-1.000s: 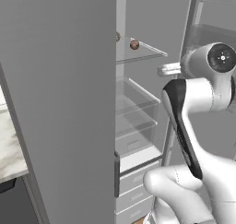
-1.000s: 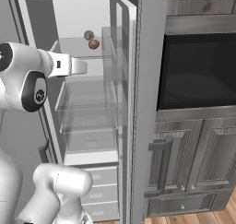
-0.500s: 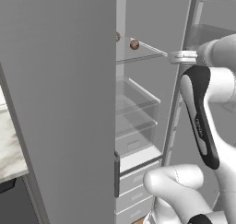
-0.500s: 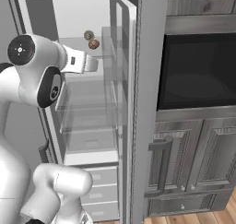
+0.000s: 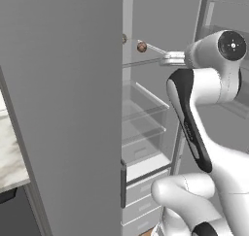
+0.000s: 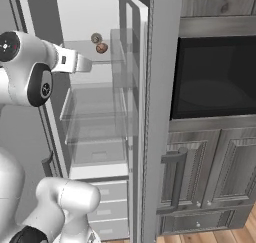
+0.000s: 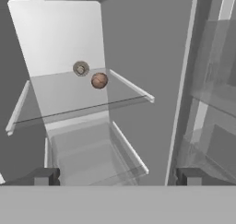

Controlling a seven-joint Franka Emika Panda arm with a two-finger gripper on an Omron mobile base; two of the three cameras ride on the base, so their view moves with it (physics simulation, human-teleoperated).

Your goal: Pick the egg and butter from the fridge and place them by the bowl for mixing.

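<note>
Tool [image 7: 118, 177] fingers spread, empty, facing the egg [image 7: 99, 80] (beside the butter) on the fridge [image 6: 155, 112] shelf.

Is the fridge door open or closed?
Open. The fridge shows its light inside, with the egg sitting on a glass shelf and white drawers below.

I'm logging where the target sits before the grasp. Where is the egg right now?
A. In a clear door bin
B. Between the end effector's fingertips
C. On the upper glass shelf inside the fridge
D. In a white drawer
C: the egg rests on the upper glass shelf of the fridge, beside the butter, well ahead of the open end effector.
</note>
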